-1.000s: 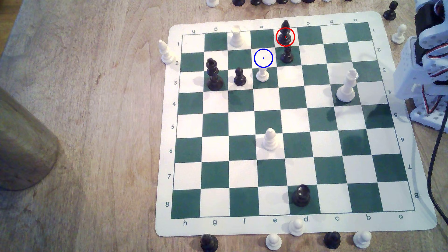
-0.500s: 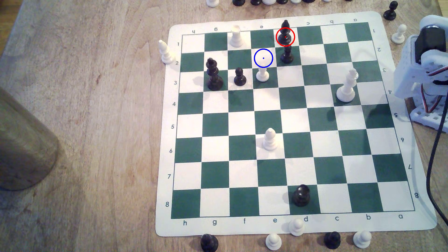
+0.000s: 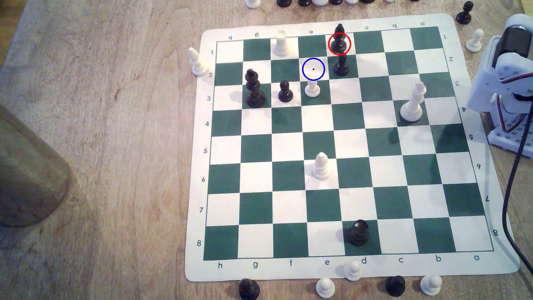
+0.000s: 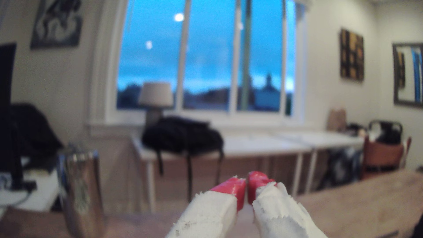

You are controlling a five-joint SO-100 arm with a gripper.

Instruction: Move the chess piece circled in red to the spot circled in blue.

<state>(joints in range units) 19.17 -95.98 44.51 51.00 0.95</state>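
since a second ago the arm (image 3: 507,72) at the exterior view's right edge has shifted: its white housing and black motor now sit a little higher and further toward that edge, off the board (image 3: 340,144), while every chess piece has kept its square. the pincer (image 4: 246,185) shows in the wrist view with its red tips drawn almost together, only a sliver between them, and nothing held; it points out at a blurred room with a window (image 4: 206,57), a lamp (image 4: 155,96) and a dark bag (image 4: 180,135).

the bishop (image 3: 339,39) stands upright inside the red ring on a white square in the board's far row, in the file marked d. a black pawn (image 3: 341,65) stands on the green square just in front of it, nearer the camera. the spot (image 3: 313,69), a white square with a blue ring and centre dot, lies diagonally next to the bishop's square, toward the exterior view's left, and beside the pawn's square. a white pawn (image 3: 312,88) stands on the green square just nearer the camera than the spot. the black king (image 3: 253,89) and another black pawn (image 3: 285,91) stand further toward the exterior view's left, and the white king (image 3: 413,102) nearer the arm. spare pieces lie on the wooden surface (image 3: 101,144) around the board.
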